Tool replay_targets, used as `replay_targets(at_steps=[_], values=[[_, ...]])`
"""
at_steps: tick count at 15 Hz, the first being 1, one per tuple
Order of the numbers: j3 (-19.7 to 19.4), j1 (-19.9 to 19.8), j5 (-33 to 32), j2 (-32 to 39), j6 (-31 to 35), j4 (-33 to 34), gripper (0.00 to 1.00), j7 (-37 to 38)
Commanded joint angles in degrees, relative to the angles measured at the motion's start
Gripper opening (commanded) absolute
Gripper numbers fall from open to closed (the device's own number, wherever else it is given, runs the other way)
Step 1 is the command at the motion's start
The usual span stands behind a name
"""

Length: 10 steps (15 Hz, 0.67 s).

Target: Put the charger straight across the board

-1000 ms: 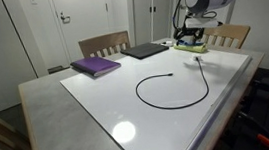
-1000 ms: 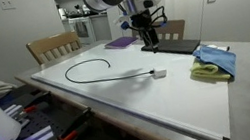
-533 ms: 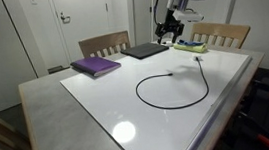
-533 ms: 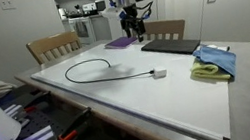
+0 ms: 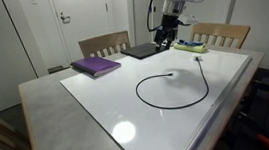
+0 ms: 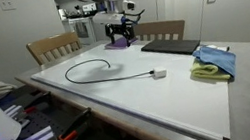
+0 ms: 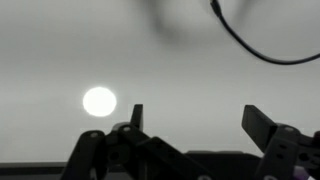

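Note:
The charger is a thin black cable (image 5: 167, 100) curled in a loop on the white board (image 5: 107, 103), with its small white plug block (image 6: 160, 72) at one end. Both exterior views show the cable (image 6: 84, 66) and the board (image 6: 171, 103). My gripper (image 5: 164, 34) hangs low over the far side of the board, clear of the dark laptop, near the cable's free end; it also shows in an exterior view (image 6: 120, 35). In the wrist view the fingers (image 7: 195, 115) are apart with nothing between them, and a stretch of cable (image 7: 255, 50) runs at the upper right.
A dark laptop (image 5: 144, 51) and a purple book (image 5: 95, 66) lie at the board's far side. A yellow-green and blue cloth (image 6: 213, 62) lies by the laptop (image 6: 172, 45). Wooden chairs (image 5: 103, 44) stand behind the grey table (image 5: 48, 114).
My gripper has moved away from the cloth, across the laptop toward the purple book's side. The cable and plug have not moved.

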Motion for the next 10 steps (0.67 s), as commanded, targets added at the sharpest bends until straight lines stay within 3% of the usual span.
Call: replay_targets(at_steps=[1, 10], values=[[3.6, -1.0, 0.7, 0.2, -2.5, -1.5, 1.00, -9.1], [3.3, 2.4, -11.1, 4.2, -5.7, -1.4, 1.00, -22.8]])
